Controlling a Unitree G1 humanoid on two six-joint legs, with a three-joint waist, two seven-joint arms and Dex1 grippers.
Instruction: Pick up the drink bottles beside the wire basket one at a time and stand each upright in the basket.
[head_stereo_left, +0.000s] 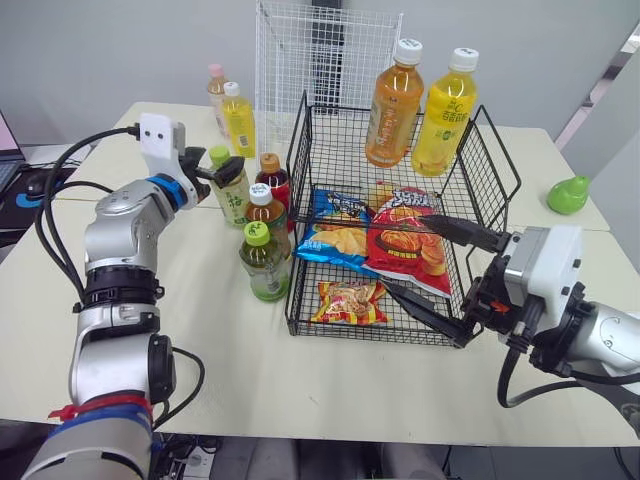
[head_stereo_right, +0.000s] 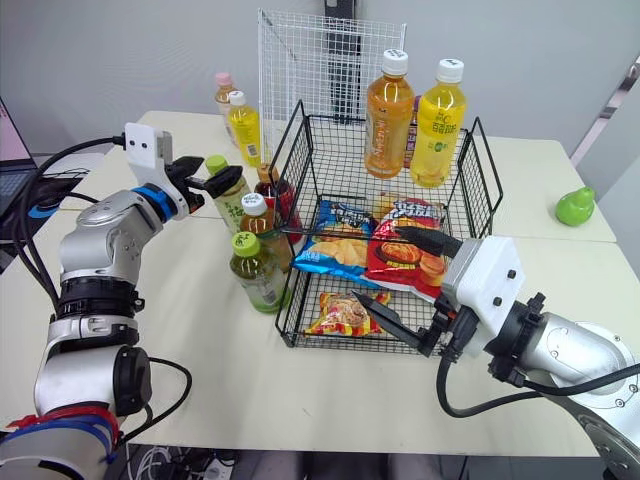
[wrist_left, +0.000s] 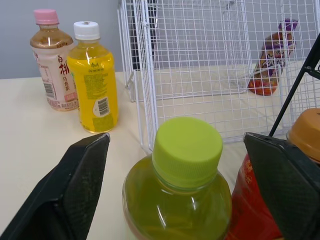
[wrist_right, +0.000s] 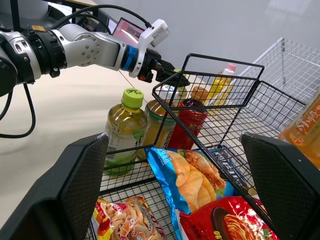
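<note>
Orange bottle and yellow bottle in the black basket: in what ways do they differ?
The orange bottle holds amber drink; the yellow bottle holds bright yellow drink. The orange bottle stands to the robot's left of the yellow bottle. Both stand upright at the back of the black basket and have white caps.

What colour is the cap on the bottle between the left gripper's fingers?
Lime green; the cap shows best in the left wrist view.
</note>
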